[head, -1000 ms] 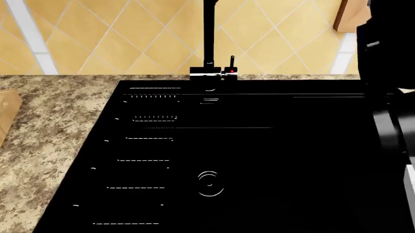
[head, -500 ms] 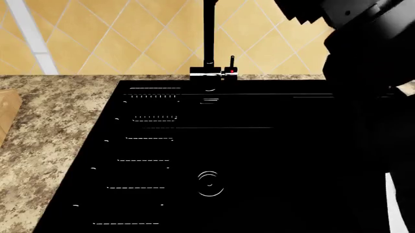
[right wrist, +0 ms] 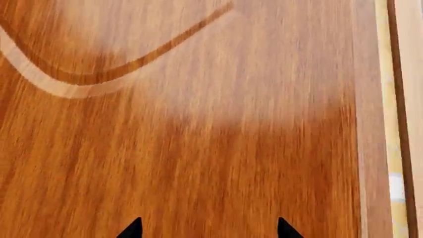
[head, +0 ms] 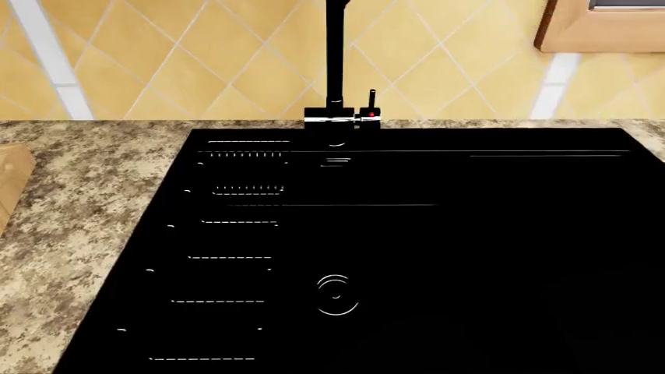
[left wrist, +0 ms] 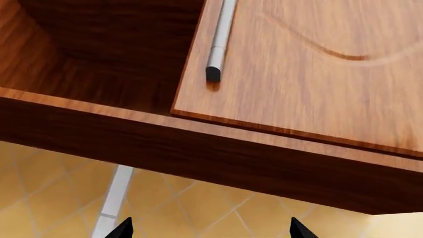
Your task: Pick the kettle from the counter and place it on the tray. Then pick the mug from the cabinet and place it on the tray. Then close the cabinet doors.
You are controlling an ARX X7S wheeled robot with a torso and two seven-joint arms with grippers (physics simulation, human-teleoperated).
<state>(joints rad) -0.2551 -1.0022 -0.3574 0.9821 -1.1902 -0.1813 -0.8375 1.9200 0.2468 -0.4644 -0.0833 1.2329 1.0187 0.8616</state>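
Observation:
The kettle and the mug are out of view. In the left wrist view my left gripper (left wrist: 209,229) is open, with only its two dark tips showing below the cabinet's underside (left wrist: 198,153). Above it are a wooden cabinet door (left wrist: 310,74) with a grey bar handle (left wrist: 220,39) and the dark open cabinet interior (left wrist: 112,44). My right gripper (right wrist: 208,229) is open and empty, close in front of a cabinet door panel (right wrist: 198,124) that fills its view. A sliver of light wood, possibly the tray (head: 8,183), sits on the counter (head: 93,195) at the head view's left edge.
A flat black sink (head: 395,249) with a tall black tap (head: 338,62) takes up most of the head view. Yellow diamond-tiled wall (head: 208,54) rises behind it. A light-wood framed corner (head: 603,27) shows at the top right. Neither arm shows in the head view.
The right arm, which covered the right side of the head view, has moved up out of that view. Sink, counter and wall are unchanged.

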